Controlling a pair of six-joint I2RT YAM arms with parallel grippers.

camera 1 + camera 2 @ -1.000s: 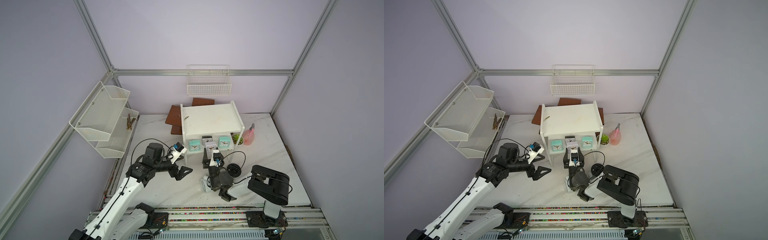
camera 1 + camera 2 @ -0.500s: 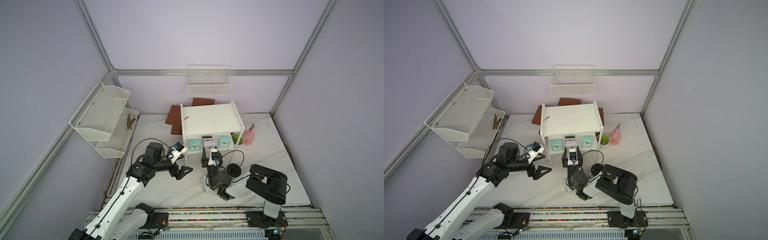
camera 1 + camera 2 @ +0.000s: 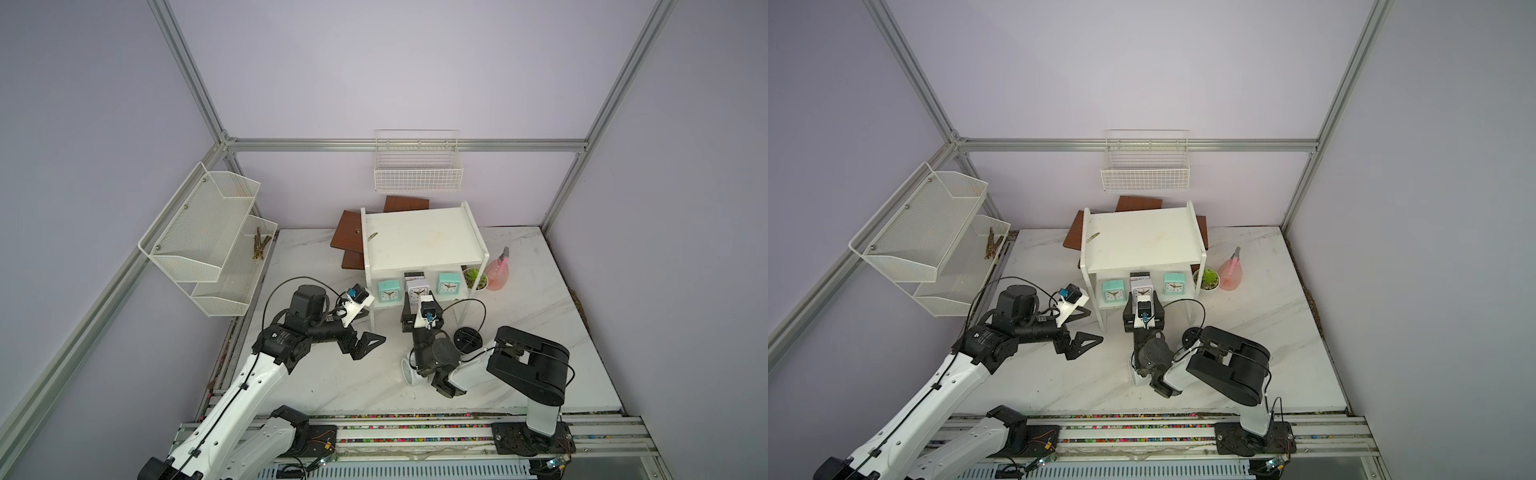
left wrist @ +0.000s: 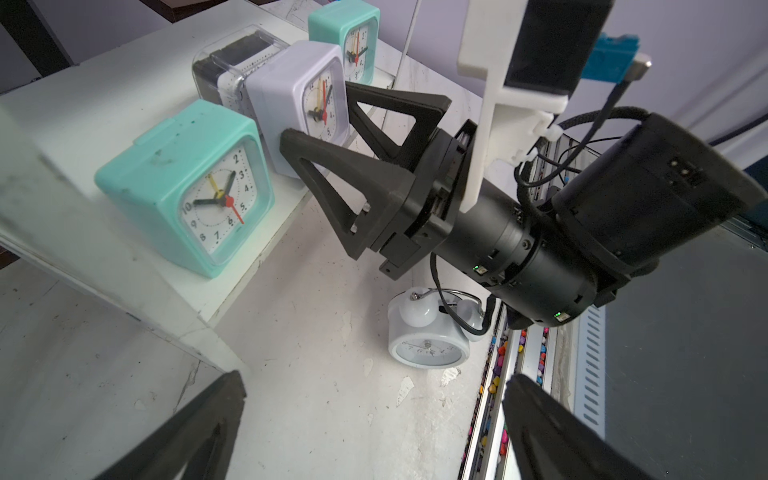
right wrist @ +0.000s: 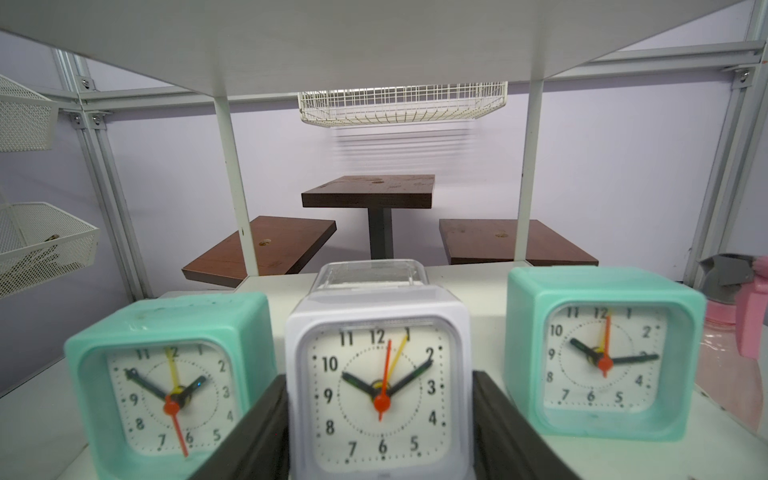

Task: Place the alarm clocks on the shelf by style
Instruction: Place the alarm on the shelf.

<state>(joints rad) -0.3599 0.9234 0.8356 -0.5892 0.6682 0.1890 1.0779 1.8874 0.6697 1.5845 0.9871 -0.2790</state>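
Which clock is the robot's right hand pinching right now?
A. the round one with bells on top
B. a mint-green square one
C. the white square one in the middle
C: the right gripper has a dark finger against each side of the white square clock, between the mint-green clocks on the shelf; the round bell clock lies loose on the table.

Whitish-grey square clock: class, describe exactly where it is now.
In the right wrist view, the whitish-grey square clock stands on the shelf's lower board, between two mint-green clocks, gripped by the right pincer.
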